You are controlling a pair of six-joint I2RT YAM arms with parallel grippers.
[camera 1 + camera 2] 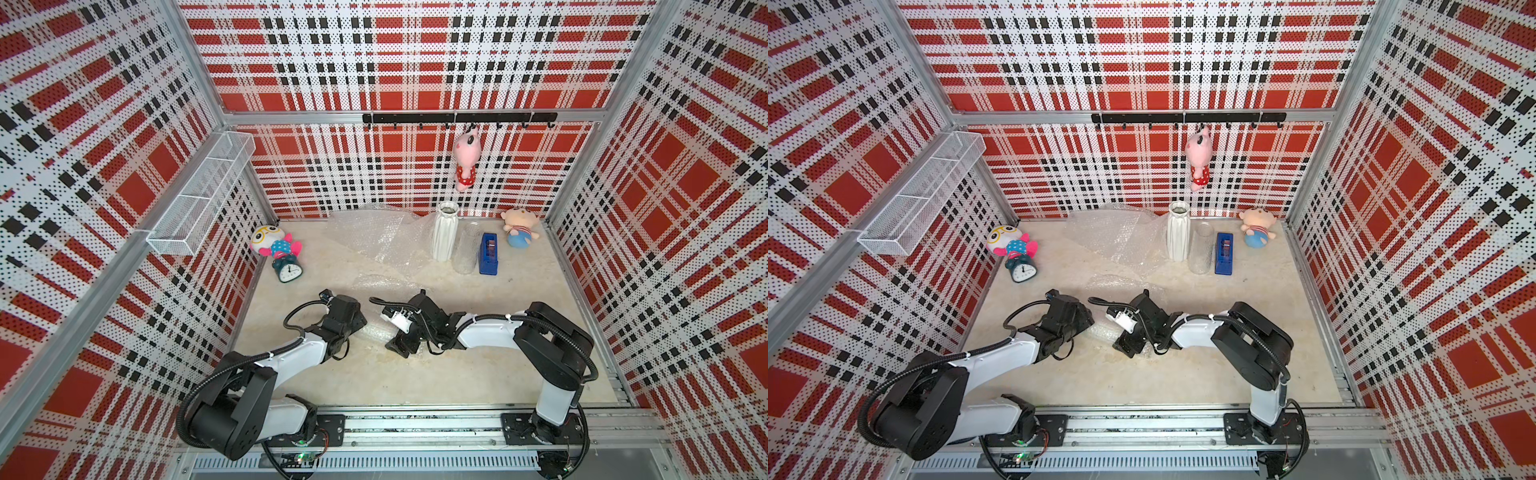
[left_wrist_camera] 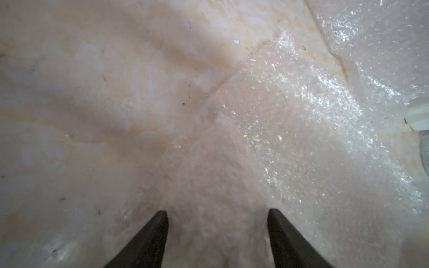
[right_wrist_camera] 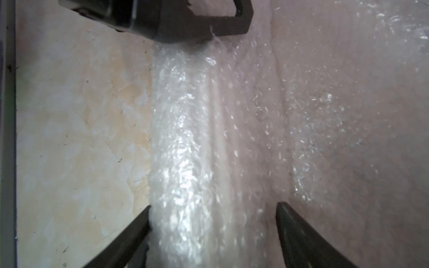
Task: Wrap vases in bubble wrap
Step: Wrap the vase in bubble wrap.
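**Top views: grippers low over a roll of wrap, vases upright at the back**

In both top views the tall white vase (image 1: 445, 232) and the glass cylinder vase (image 1: 466, 249) stand upright right of centre, just beside each other. A blue tape dispenser (image 1: 488, 254) sits next to the cylinder. A crumpled heap of bubble wrap (image 1: 374, 235) lies left of the white vase and reaches up to it.

Lower in the frame, a rolled length of wrap (image 3: 185, 150) lies on the table (image 1: 478, 353). The right gripper (image 3: 213, 204) straddles it with jaws wide: one finger touches the roll, the other is clear. The left gripper (image 2: 217, 211) has its jaws apart with wrap filling the gap; I cannot tell whether it pinches. An alarm clock (image 1: 289, 272) and a plush toy (image 1: 272, 245) sit at middle left, well apart from the roll
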